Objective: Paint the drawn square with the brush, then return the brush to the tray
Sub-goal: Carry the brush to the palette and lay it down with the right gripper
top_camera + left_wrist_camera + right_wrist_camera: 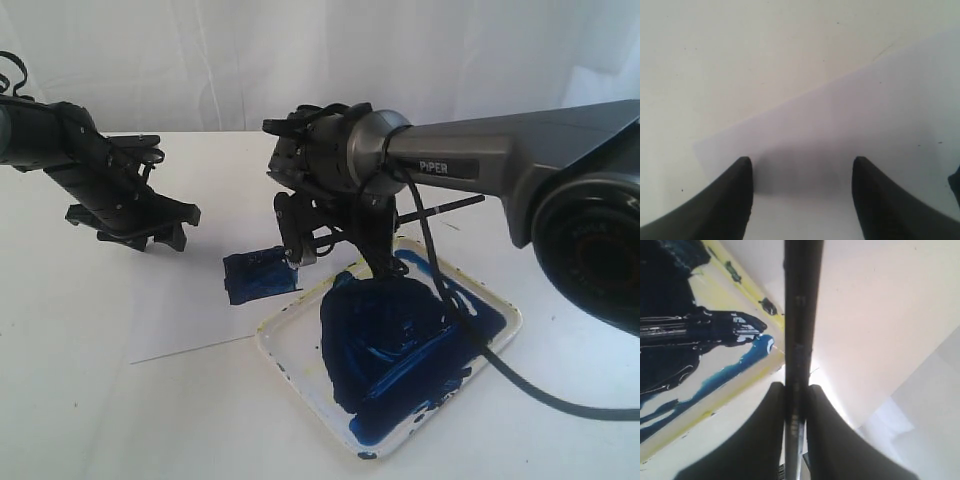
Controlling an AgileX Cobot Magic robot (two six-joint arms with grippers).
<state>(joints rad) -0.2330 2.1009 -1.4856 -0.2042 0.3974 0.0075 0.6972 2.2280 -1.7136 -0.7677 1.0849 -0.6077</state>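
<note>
The brush (800, 315) is clamped between the fingers of the right hand (300, 245), its handle sticking out behind that hand above the blue-smeared tray (290, 350). The drawn square (258, 275), filled dark blue, lies off to the left of the hand's fingertips. The left hand (802, 165) hangs spread wide and empty over the paper sheet (840, 115).

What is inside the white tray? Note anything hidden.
Dark blue paint covers most of the tray, with bare white near its rim. The right gripper and a black cable hide its far part.
</note>
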